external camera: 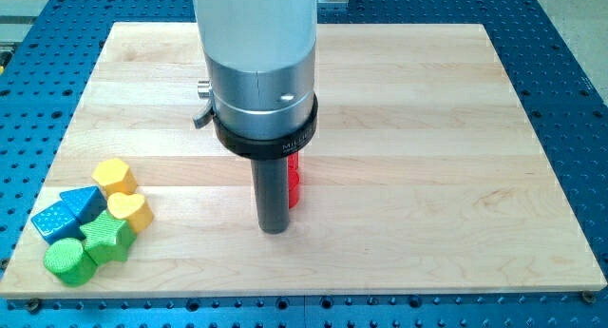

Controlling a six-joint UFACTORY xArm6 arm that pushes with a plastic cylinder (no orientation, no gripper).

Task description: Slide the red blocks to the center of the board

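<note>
Jaws do not exist on this arm: it ends in a rod, gripping nothing, and my tip [274,229] rests mid-frame, just in front of the red blocks [294,181]. Most of the red is hidden behind the rod; shapes unreadable.

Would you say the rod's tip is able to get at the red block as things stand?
Probably yes. My tip sits right beside the red block, which peeks out on the rod's right in the view, with nothing between them. Whether they touch is hidden.
</note>
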